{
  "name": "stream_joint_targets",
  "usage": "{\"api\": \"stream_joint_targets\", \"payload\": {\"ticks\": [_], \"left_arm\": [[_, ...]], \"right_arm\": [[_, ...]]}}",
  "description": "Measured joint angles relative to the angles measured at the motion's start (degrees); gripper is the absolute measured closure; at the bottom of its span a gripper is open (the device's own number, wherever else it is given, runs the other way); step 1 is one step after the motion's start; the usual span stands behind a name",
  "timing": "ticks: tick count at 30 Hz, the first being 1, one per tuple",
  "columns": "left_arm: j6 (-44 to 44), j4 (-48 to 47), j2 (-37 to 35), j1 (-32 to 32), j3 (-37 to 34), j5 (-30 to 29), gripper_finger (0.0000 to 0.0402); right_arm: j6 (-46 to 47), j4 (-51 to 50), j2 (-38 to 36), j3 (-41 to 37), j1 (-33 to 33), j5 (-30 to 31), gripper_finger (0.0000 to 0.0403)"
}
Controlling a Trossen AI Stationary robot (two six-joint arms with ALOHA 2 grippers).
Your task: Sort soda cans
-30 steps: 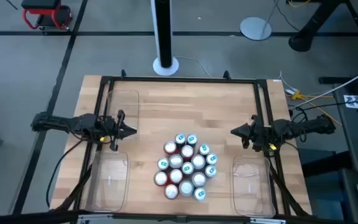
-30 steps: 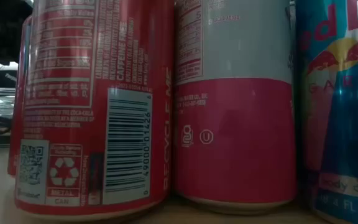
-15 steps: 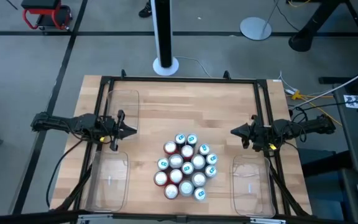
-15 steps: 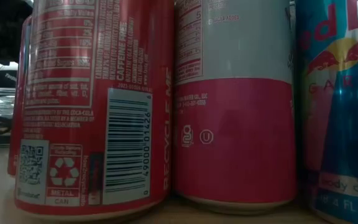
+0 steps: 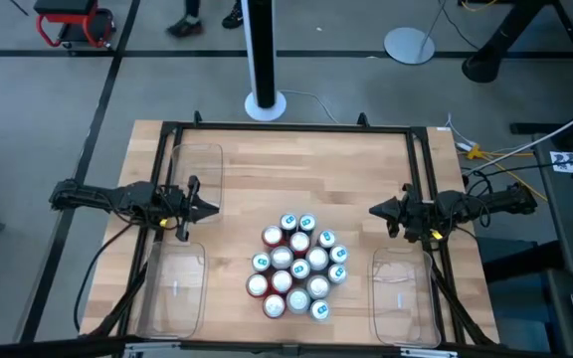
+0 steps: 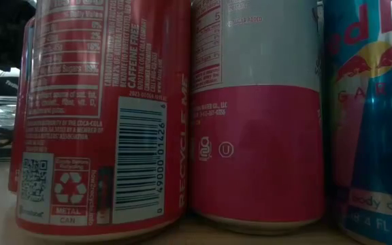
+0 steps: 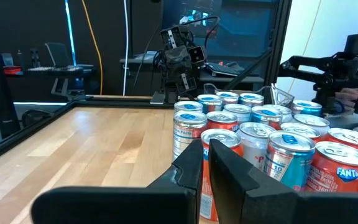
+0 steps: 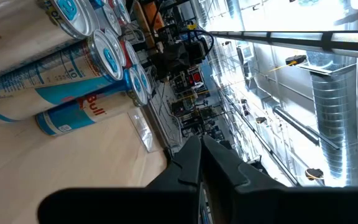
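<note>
Change: on the table nothing has shifted since a second ago; only a person's feet [image 5: 185, 26] have come into sight on the floor beyond the table's far edge.
Left gripper [image 5: 210, 209]: black fingers pressed together, holding nothing, poised over the left side of the light wooden table [image 5: 267, 169].
Right gripper [image 5: 376, 210]: fingers pressed together, empty, over the right side, pointing toward the left gripper.
Soda cans [image 5: 298, 266]: small silver-topped metal cylinders, teal-blue, red, or silver-and-red, standing upright in one tight cluster between the two grippers, on the near side of both.
Clear rectangular plastic bins: one [image 5: 174, 290] just nearside of the left gripper, one [image 5: 402, 293] just nearside of the right gripper, a third [image 5: 199, 169] just beyond the left gripper.
</note>
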Motion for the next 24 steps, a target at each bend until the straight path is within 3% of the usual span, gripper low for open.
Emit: {"api": "stream_joint_targets", "payload": {"ticks": [19, 24], "left_arm": [[0.0, 0.0, 0.0, 0.0, 0.0, 0.01, 0.0382], [4.2, 0.26, 0.02, 0.01, 0.0, -0.37, 0.0382]], "right_arm": [[0.0, 0.14, 0.01, 0.0, 0.0, 0.02, 0.0388], [0.03, 0.46, 0.02, 0.0, 0.0, 0.06, 0.0388]]}}
